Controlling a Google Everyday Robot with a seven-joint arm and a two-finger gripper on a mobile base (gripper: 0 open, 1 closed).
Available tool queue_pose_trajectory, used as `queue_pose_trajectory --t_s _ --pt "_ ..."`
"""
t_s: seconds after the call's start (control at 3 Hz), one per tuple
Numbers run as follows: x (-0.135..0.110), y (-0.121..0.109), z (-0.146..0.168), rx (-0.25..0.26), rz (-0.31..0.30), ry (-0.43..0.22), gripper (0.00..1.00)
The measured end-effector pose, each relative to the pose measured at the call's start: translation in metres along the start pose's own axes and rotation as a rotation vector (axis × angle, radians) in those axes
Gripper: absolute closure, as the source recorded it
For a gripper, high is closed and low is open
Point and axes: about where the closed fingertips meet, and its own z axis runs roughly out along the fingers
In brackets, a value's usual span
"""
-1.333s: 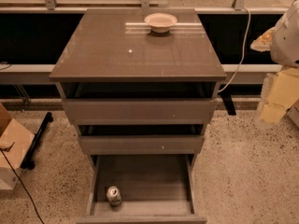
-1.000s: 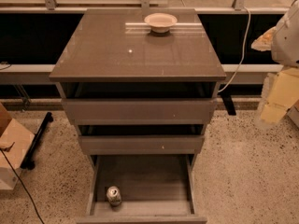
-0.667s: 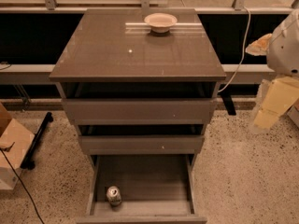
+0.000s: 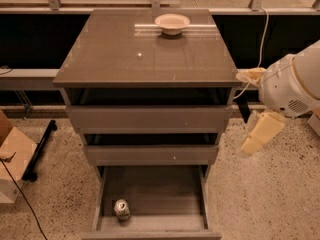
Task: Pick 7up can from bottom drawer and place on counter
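Observation:
The 7up can [image 4: 121, 209] stands upright in the front left corner of the open bottom drawer [image 4: 152, 223], its silvery top facing up. The counter [image 4: 125, 54] is the glossy grey-brown cabinet top above the three drawers. My gripper [image 4: 254, 140] hangs to the right of the cabinet a little above the height of the counter, below the white arm housing [image 4: 290, 86]. It is well apart from the can and holds nothing that I can see.
A pale bowl [image 4: 172, 23] sits at the back of the counter. The top and middle drawers [image 4: 150, 154] are slightly open. A cardboard box [image 4: 12, 159] and a black cable lie on the speckled floor at left. A cable hangs behind the cabinet at right.
The arm and gripper have moved left and down, closer to the cabinet's right side. The can, drawers and bowl have not moved.

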Motion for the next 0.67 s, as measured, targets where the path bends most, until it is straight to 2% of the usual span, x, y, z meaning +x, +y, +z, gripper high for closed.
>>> queue_pose_trajectory --t_s 0.33,0.67 --pt "0.014 -0.003 0.042 -0.028 0.012 -0.058 0.0" --pt "0.038 -0.008 0.098 -0.081 0.055 -0.099 0.0"
